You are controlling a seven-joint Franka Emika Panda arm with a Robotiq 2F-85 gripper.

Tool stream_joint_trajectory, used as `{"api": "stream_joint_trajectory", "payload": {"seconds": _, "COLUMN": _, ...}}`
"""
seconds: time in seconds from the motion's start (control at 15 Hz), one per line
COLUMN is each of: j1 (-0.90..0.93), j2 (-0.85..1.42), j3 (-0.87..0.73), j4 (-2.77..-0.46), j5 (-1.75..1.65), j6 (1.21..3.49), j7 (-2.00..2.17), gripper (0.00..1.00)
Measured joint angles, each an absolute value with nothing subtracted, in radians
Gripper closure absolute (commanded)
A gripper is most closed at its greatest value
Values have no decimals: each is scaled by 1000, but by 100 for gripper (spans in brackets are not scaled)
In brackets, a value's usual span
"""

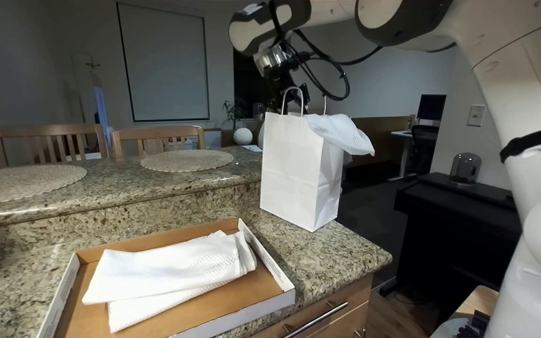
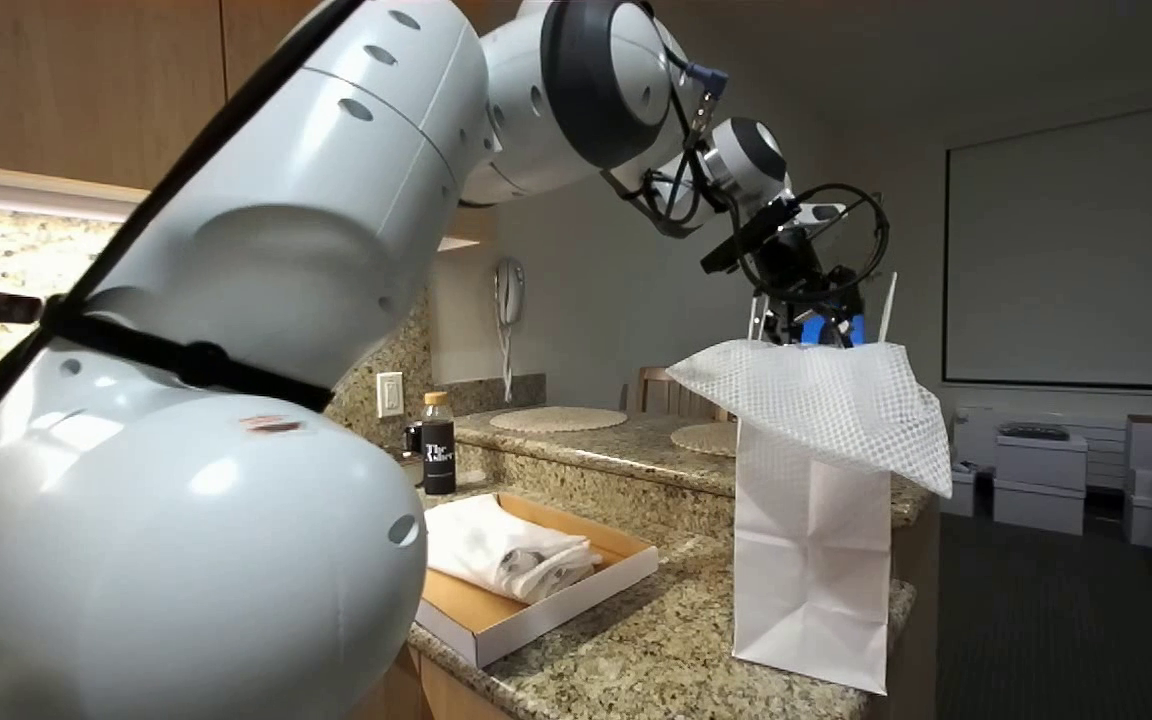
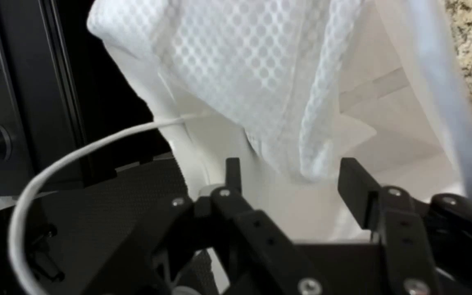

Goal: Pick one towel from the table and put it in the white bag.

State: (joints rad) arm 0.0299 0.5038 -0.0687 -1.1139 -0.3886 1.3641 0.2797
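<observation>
1. Plainly, your gripper point(image 3: 289, 180) stands unclenched in the wrist view, its two fingers point(image 3: 232, 176) parted and grasping nothing; it points down at the mouth of the white bag point(image 1: 294, 173); in both exterior views your fingertips are hidden, so how far they reach inside is hard to tell;
2. Your towel point(image 1: 341, 136) drapes over the bag's rim; one end dips into the mouth, lying between your fingers as the wrist view looks at it; the rest hangs outside, flaring away over one side face;
3. Your bag stands upright on the table point(image 1: 336, 253), close to the counter's end; in an exterior view you see a looped handle point(image 1: 301, 98) rising in front of the gripper;
4. Beside the bag and apart from it, you have a shallow cardboard tray point(image 1: 256, 291), brown within and white along its outer walls; folded white cloths point(image 1: 172, 267) lie in it;
5. Farther out, you see a raised granite ledge point(image 1: 115, 178) carrying round woven mats point(image 1: 186, 160); wooden chairs point(image 1: 158, 132) stand behind it; in an exterior view a dark bottle point(image 2: 438, 460) with a yellow cap stands beyond the tray.
</observation>
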Motion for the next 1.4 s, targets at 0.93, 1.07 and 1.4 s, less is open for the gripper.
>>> {"api": "stream_joint_trajectory", "payload": {"seconds": 0.93, "j1": -37, "j2": 62, "j3": -89, "j4": -1442, "j5": -80, "j6": 1782, "j7": 383, "gripper": 0}}
{"api": "stream_joint_trajectory", "payload": {"seconds": 1.07, "j1": -39, "j2": -34, "j3": -102, "j4": -1535, "j5": -72, "j6": 1835, "j7": 449, "gripper": 0}}
{"api": "stream_joint_trajectory", "payload": {"seconds": 1.4, "j1": -54, "j2": -276, "j3": -94, "j4": -1783, "j5": -60, "j6": 1891, "j7": 659, "gripper": 0}}
